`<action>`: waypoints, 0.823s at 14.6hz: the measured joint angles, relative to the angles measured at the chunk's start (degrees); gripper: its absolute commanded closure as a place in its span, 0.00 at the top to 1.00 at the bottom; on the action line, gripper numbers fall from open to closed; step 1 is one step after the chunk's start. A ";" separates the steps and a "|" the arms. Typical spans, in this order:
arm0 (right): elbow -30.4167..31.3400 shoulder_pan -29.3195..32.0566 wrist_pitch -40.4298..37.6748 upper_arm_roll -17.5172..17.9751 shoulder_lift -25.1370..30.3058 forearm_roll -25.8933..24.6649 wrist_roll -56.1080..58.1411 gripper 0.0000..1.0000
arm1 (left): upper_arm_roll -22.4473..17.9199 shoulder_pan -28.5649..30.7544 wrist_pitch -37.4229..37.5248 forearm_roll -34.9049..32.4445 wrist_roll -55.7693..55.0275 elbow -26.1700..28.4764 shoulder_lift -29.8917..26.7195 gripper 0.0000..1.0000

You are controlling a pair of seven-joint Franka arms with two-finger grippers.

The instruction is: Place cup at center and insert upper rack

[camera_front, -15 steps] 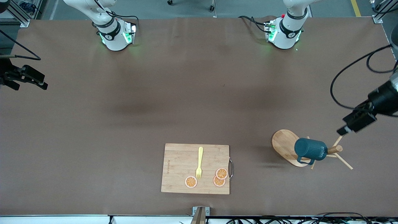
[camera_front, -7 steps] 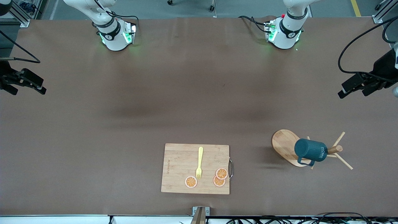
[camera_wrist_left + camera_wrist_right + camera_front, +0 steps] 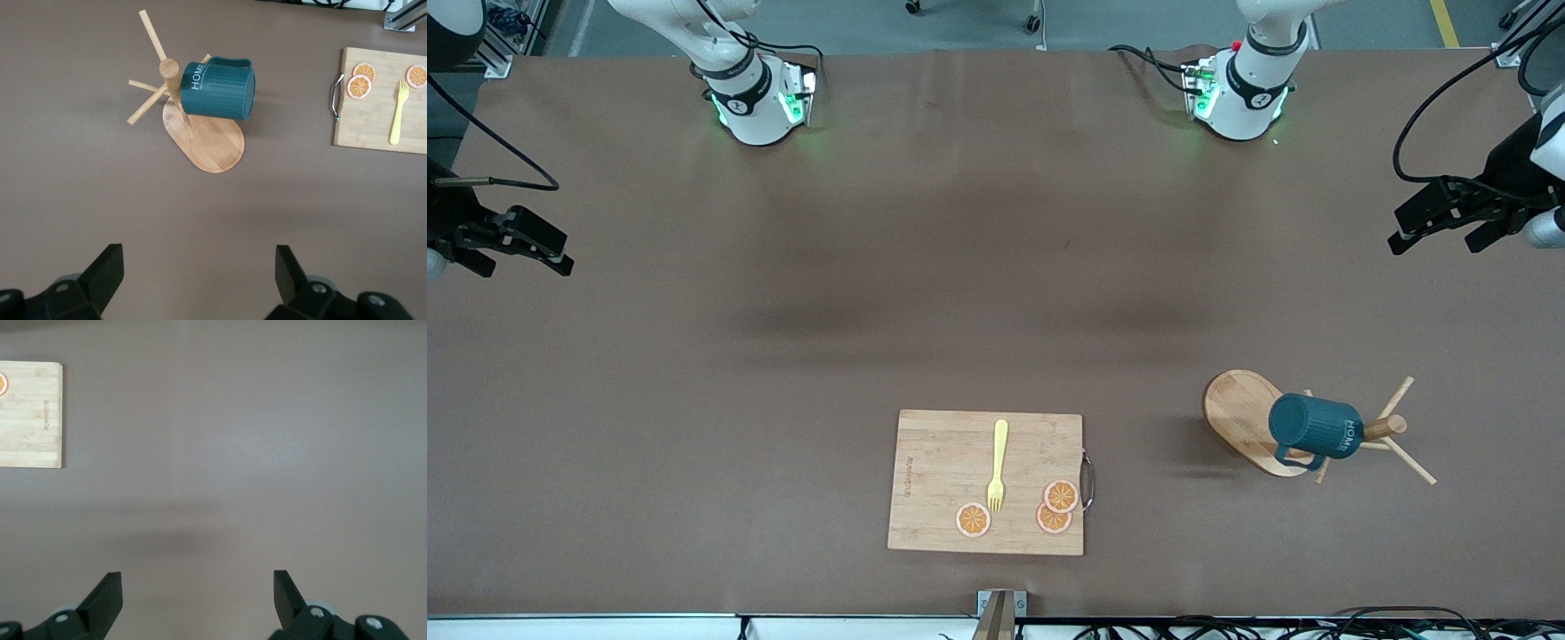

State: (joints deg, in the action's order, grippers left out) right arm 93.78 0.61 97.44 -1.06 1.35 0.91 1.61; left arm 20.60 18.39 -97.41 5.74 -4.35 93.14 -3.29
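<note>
The dark teal cup (image 3: 1313,428) with white "HOME" lettering hangs on a peg of the upper rack (image 3: 1238,416), a light wooden mug tree with an oval base, at the left arm's end of the table. The left wrist view shows the cup (image 3: 220,90) against the rack's post above the base (image 3: 215,143). My left gripper (image 3: 1436,236) hangs open and empty over bare table at that end, apart from the rack; it is open in its wrist view (image 3: 199,267). My right gripper (image 3: 520,256) waits open and empty over the table's right-arm end (image 3: 197,590).
A wooden cutting board (image 3: 934,484) with a metal handle lies near the front camera's edge, mid-table. On it are a yellow fork (image 3: 998,464) and three orange slices (image 3: 1061,495). The board also appears in both wrist views (image 3: 373,113) (image 3: 30,413).
My left gripper has pulled away from the rack's pegs toward the back of the table and now hovers there. My right gripper has shifted only slightly. Cup and rack have not moved.
</note>
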 measured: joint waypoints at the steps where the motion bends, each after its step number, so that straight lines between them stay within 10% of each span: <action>1: -0.01 0.00 -0.79 0.00 0.18 0.00 0.00 1.00 | -1.05 -1.29 0.00 0.00 0.26 0.00 0.02 1.00; 7: -0.01 -0.01 -1.78 0.00 0.38 -0.04 0.04 1.00 | -24.29 -23.81 -0.06 -0.10 0.55 -0.17 0.06 1.00; 12: -0.01 -0.01 -1.84 0.00 0.38 -0.04 0.08 1.00 | -26.44 -25.74 -0.22 -0.10 0.66 -0.90 0.05 1.00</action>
State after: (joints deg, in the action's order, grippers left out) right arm 93.78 0.61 95.60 -1.06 1.74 0.87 1.69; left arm -5.84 -7.35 -97.63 5.64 -3.69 92.24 -3.24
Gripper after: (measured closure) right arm 0.000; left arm 0.000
